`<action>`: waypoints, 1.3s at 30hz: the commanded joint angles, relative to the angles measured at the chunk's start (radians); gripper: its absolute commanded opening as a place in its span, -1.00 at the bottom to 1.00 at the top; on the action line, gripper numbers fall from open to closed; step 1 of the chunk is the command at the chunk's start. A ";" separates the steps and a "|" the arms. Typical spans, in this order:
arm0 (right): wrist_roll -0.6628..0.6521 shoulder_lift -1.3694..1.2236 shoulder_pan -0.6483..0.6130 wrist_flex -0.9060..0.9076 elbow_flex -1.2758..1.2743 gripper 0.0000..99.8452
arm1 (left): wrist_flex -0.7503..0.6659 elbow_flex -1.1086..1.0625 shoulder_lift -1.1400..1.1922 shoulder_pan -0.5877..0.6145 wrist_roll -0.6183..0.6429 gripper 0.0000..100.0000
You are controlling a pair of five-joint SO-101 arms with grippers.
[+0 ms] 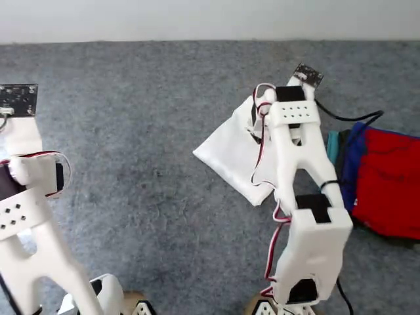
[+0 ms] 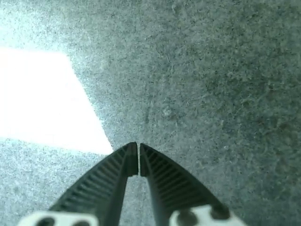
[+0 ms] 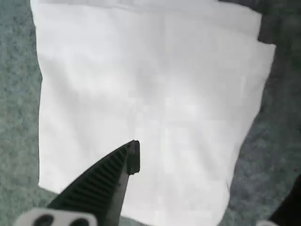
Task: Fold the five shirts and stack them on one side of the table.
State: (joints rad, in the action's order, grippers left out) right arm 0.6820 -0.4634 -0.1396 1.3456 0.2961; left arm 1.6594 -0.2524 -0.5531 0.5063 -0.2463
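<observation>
At the left of the high view we see the left arm standing over bare grey desk (image 1: pixel 144 131). Its wrist view shows the left end effector (image 2: pixel 138 157) clenched on nothing, the ribbed jaws meeting at their tips well above the desk surface.

Moving toward the middle, the white shirt (image 1: pixel 226 154) lies flat as a compact, roughly four-sided packet, so we judge it already folded. In the high view its longer side runs on a slant, from the far right down toward the near middle. The right arm reaches over its right-hand part. The right end effector (image 3: pixel 211 174) hangs directly above the cloth, released and spread wide, with one jaw over the shirt's middle and the other out past its edge. It is not yet gripping the fabric.

Furthest right sits the stack (image 1: pixel 348 164), with a red shirt (image 1: pixel 390 180) on top and blue and teal edges showing beneath. It lies just beside the white shirt, to the right of the right arm.

We judge that the coming move belongs to the right arm, which is far nearer than the left. The shirt is straight below its jaws, and the stack is a short carry to the right.
</observation>
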 commanded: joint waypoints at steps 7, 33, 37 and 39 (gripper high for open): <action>-0.020 -0.222 -0.038 -0.174 0.011 -0.07 | -0.014 0.005 -0.025 0.003 -0.011 -0.97; -0.548 0.007 0.084 0.193 0.183 -0.98 | -0.015 -0.012 -0.021 0.000 -0.006 -0.97; -0.661 0.176 0.134 0.289 0.183 -0.98 | -0.052 -0.085 -0.023 0.002 -0.006 -0.97; -0.709 0.263 0.170 0.325 0.183 -0.98 | -0.061 -0.107 -0.023 0.002 -0.006 -0.97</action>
State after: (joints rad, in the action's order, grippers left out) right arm 0.0468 -0.3698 -0.0215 1.6203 0.4388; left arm 1.6180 -0.3506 -0.5531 0.5063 -0.2493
